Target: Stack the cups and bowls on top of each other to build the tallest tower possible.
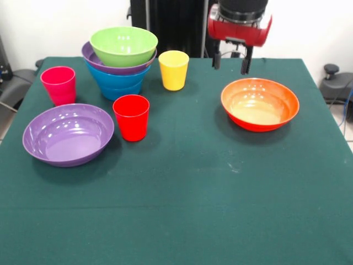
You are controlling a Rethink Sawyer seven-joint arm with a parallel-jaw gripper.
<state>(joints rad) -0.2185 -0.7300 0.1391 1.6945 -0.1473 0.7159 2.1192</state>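
Though jaws apart (empty), orange bowl point(260, 105)

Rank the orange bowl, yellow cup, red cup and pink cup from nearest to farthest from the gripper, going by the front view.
Gripper hangs open at the table's far edge.
1. Orange bowl, just below and slightly right of it in the picture.
2. Yellow cup, to its left.
3. Red cup, further left and nearer the camera.
4. Pink cup, far left.

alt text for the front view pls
A nested tower of blue, purple and green bowls stands on a green table, with an orange bowl, purple bowl and three cups around it. The open gripper hangs above the orange bowl's far side.
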